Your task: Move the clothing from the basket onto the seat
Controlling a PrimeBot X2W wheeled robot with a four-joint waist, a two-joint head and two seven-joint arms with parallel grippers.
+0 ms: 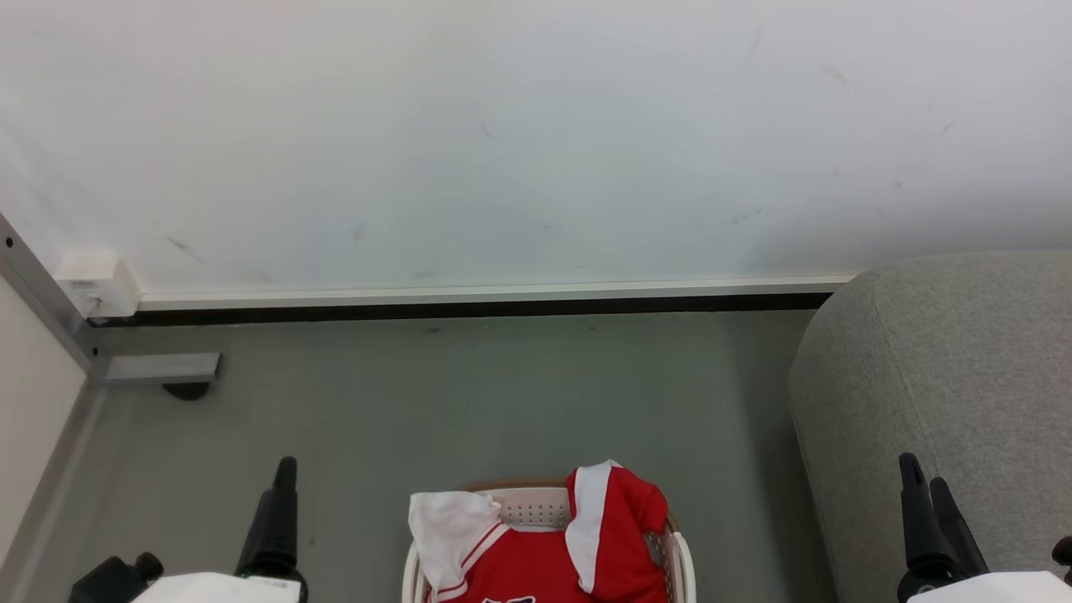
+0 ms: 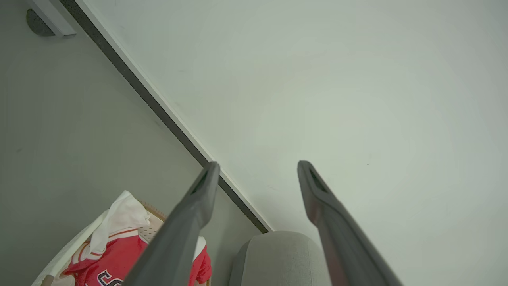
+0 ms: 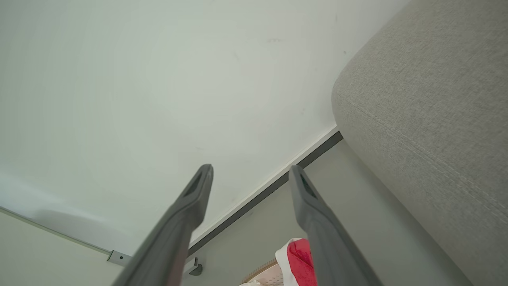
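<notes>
Head view: left gripper (image 1: 285, 476) low left, right gripper (image 1: 923, 474) low right before seat (image 1: 946, 377). Clothing (image 1: 536, 563) heaped in basket (image 1: 683, 559) between them, white cloth (image 1: 448, 523) alongside. Left wrist view: jaws spread, empty. Right wrist view: jaws spread, empty.

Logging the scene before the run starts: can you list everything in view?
clothing: heaped, count unclear, red with white trim, in the basket
pale cloth: one, white, over the basket's back left corner
basket: one, cream-white, on the floor, bottom centre
seat: one, grey, right of the basket
floor: grey
wall: white, behind
wall box: one, white, far left at the wall's foot
left gripper: dark, open, lower left
right gripper: dark, open, lower right by the seat
</notes>
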